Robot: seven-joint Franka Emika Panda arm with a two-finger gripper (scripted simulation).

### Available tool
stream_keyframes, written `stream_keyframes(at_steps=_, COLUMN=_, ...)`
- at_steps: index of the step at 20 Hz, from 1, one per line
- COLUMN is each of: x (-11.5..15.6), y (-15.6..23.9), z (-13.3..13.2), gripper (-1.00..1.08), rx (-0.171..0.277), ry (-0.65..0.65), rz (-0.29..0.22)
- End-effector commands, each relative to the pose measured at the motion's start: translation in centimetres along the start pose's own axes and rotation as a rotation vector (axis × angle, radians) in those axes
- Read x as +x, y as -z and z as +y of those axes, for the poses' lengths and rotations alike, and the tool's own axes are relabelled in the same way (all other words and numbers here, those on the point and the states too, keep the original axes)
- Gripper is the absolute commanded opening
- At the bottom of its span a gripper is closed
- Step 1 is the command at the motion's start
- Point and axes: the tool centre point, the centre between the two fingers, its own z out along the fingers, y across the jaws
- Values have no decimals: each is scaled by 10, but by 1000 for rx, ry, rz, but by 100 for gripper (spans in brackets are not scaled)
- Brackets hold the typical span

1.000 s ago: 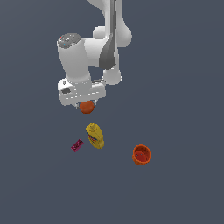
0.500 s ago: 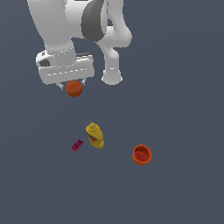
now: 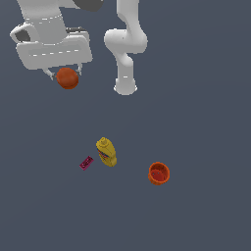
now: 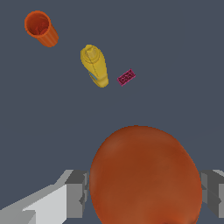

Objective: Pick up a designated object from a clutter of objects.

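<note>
The orange-red ball (image 3: 67, 78) hangs high above the floor at the exterior view's upper left, held between the fingers of my gripper (image 3: 65, 77), which is shut on it. The same ball (image 4: 144, 177) fills the wrist view, with a grey finger pad (image 4: 77, 194) pressed on each side. Far below lie the remaining objects: a yellow squeeze bottle (image 3: 106, 152) standing upright, a small magenta block (image 3: 87, 163) just to its left in the exterior view, and an orange cup (image 3: 159, 173) to its right.
The arm's white base column (image 3: 125, 84) stands behind the objects at the exterior view's upper middle. The wrist view shows the bottle (image 4: 95, 65), the block (image 4: 126, 77) and the cup (image 4: 40, 29) on the dark grey floor (image 3: 206, 122).
The gripper has carried the ball higher and toward the exterior view's left. The bottle, block and cup have stayed where they were.
</note>
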Motion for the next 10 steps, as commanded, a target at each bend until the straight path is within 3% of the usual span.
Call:
stream_keyframes(at_steps=1, x=-4, y=15, z=5, gripper=-100, rx=-1, ry=1, rz=0)
stream_keyframes(at_steps=10, x=-10, y=35, z=14, gripper=-100, rx=-1, ry=2, rz=-1)
